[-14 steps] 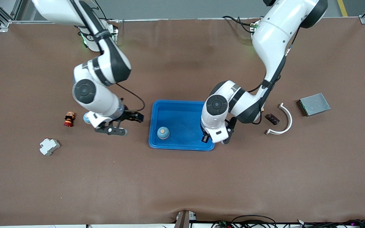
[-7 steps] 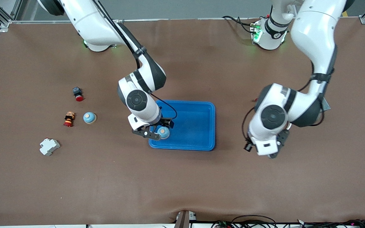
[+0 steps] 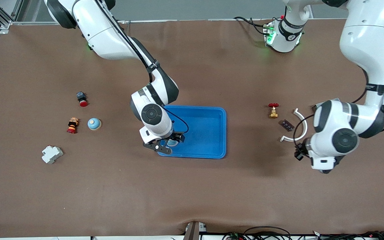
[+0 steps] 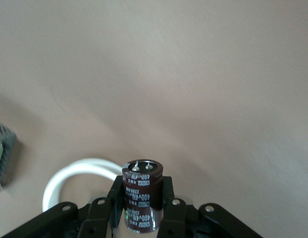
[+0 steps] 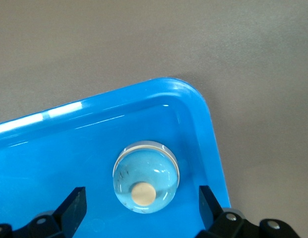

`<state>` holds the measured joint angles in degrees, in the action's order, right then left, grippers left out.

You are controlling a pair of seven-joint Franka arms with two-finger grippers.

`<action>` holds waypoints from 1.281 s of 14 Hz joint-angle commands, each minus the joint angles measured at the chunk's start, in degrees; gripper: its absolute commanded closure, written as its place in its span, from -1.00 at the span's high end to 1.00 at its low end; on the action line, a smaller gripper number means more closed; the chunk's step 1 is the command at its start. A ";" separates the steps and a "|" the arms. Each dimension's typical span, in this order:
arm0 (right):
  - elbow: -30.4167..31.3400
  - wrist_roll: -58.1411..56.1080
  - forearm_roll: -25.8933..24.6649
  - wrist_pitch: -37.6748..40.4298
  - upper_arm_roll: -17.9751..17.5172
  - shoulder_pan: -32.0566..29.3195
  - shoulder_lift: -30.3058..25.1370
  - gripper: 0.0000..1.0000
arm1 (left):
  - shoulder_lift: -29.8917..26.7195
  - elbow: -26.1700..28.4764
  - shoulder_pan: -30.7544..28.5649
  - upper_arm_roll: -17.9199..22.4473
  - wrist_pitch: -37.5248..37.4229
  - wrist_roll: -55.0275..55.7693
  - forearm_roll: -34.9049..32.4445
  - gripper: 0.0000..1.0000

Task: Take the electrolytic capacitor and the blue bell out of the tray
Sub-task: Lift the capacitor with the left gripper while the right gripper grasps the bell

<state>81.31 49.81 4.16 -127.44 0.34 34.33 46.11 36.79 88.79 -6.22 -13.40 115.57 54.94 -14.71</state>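
Leftward-end travel carried the left tool (image 4: 143, 210), clamping a capacitor (image 4: 142, 192) apparently marked "400V", over the counter (image 3: 212, 193); the right tool (image 5: 141, 206) hung spread over a bell (image 5: 145, 176) in the blue tray (image 3: 208, 133).

Capacitor (image 4: 142, 194) sleeve: "400V" readable; other print possibly "220µF", unclear.

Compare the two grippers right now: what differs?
The left gripper is shut on the capacitor, up over bare table beside the white curved strip. The right gripper is open and holds nothing, its fingers spread either side of the bell lying in the blue tray. Both point downward.
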 commanded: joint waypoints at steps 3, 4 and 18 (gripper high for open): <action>-2.48 2.91 -2.48 -2.01 0.37 1.17 3.37 1.00 | 2.93 0.42 -3.10 -0.22 2.56 -10.80 -1.55 -1.00; -2.48 3.96 -3.27 -3.15 0.37 1.26 3.98 1.00 | 3.72 0.34 -3.18 0.39 3.08 -12.04 -1.55 -1.00; -4.23 8.02 -3.98 -2.38 0.19 1.97 4.52 -1.00 | 2.77 0.25 -3.54 -0.13 4.85 -12.49 -4.36 1.00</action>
<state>79.05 55.91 0.88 -131.57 0.45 35.93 50.29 42.38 88.49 -9.90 -13.16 121.00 42.39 -18.66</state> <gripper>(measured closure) 0.335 0.176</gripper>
